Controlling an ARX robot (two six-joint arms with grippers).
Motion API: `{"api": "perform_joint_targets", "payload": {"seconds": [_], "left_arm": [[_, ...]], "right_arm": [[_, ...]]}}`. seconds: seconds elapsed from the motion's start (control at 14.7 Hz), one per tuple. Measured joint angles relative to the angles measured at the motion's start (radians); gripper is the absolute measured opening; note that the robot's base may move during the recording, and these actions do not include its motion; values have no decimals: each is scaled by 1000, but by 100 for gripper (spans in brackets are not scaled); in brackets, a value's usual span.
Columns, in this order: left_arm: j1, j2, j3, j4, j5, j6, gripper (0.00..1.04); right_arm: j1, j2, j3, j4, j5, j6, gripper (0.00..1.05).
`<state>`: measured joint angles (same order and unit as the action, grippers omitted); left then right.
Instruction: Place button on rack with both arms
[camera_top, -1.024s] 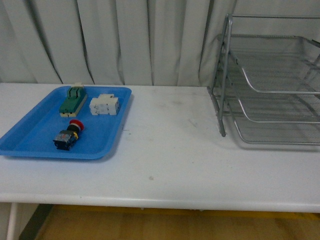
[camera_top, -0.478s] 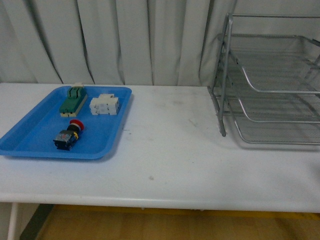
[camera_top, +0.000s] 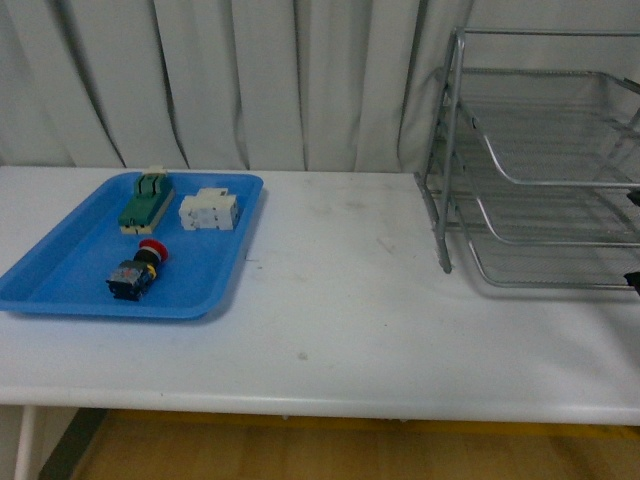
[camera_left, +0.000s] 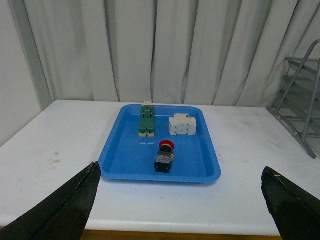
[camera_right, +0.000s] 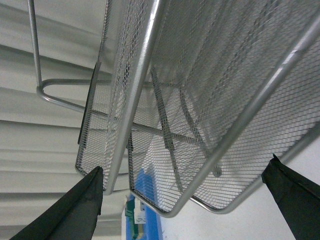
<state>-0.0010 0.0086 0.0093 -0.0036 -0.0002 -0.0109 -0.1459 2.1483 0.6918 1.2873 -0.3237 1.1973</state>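
Note:
The button (camera_top: 140, 268), red cap and dark boxy body, lies on its side in the blue tray (camera_top: 60, 290) at the table's left. In the left wrist view the button (camera_left: 164, 157) is ahead of my left gripper (camera_left: 182, 200), which is open, empty and well back from it at the table's front edge. The silver wire-mesh rack (camera_top: 540, 160) stands at the right. My right gripper (camera_right: 182, 200) is open and empty, close up to the rack's mesh trays (camera_right: 210, 90). Only its dark fingertips (camera_top: 634, 281) show in the front view, at the right edge.
A green block (camera_top: 146, 200) and a white block (camera_top: 209, 211) sit at the back of the blue tray, behind the button. The white table (camera_top: 340, 300) runs between tray and rack. Grey curtains hang behind. The rack's frame (camera_left: 300, 95) shows at the right in the left wrist view.
Dark tips of my right gripper have come into the front view at its right edge beside the rack. The button, tray and rack have not moved.

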Motion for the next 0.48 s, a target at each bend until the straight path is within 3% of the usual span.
{"api": "perform_joint_targets", "payload": {"seconds": [0.48], "left_arm": [[0,0,0,0,0,0,98]], "right_arm": [[102,103,172,-16,67,24,98]]}}
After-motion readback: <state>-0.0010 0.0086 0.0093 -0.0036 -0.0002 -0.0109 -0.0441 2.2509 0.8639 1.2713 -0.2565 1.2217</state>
